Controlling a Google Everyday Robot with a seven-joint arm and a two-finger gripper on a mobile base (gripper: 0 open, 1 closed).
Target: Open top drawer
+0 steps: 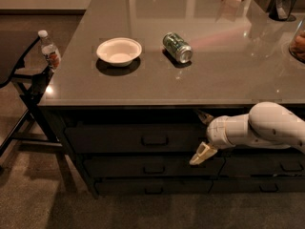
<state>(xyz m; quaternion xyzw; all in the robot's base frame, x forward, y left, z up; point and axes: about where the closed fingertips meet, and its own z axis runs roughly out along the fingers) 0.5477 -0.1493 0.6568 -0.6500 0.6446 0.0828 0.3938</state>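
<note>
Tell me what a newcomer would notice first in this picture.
A white robot arm juts in from the right, its gripper open before the drawer fronts, just right of the handle of the top drawer. On the grey counter above sit a white bowl and a green can on its side.

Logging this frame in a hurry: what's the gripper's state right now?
Gripper: open, holding nothing, in front of the top drawer, to the right of its handle.
</note>
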